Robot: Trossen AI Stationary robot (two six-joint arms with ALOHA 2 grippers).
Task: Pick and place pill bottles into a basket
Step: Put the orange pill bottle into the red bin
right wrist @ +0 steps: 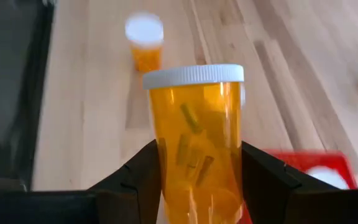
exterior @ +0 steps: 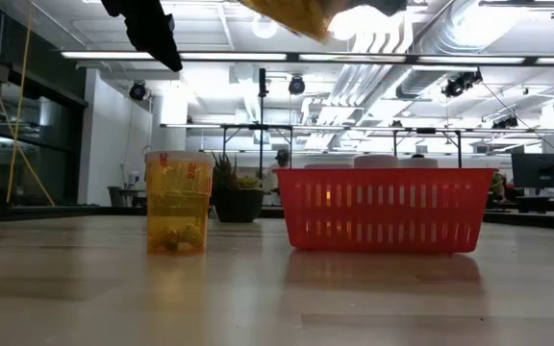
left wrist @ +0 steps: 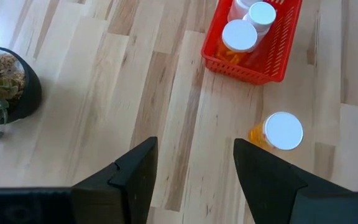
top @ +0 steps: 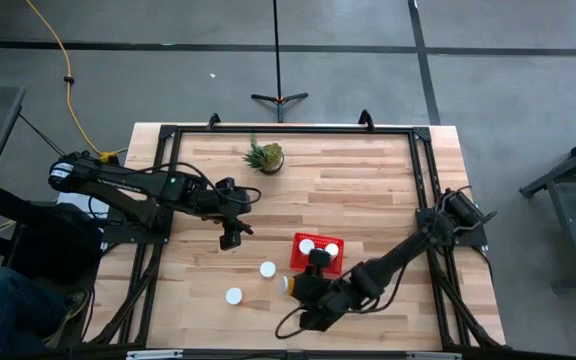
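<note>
The pill bottles are amber with white caps. Three stand in the red basket [top: 317, 253], their caps showing in the left wrist view [left wrist: 239, 35]. Two stand on the table on their bases, one [top: 268, 269] left of the basket and one [top: 234, 295] nearer the front edge. My right gripper [top: 298, 287] is shut on another bottle [right wrist: 194, 143], just near-left of the basket and above the table. My left gripper [top: 232, 236] is open and empty, above the table left of the basket; its fingers also show in the left wrist view [left wrist: 194, 180]. My right gripper pinches the bottle's amber body [right wrist: 166, 168] between its two fingers, one on each side, below the white cap [right wrist: 192, 74]. The arm comes in from the table's right. The bottle is lifted clear of the table and shows tilted at the top of the low view [exterior: 291, 12].
A small spiky green plant in a dark pot [top: 266, 156] stands at the far middle of the table. A black frame [top: 288, 130] runs around the table's far and side edges. Bare wood lies between the plant and the basket.
</note>
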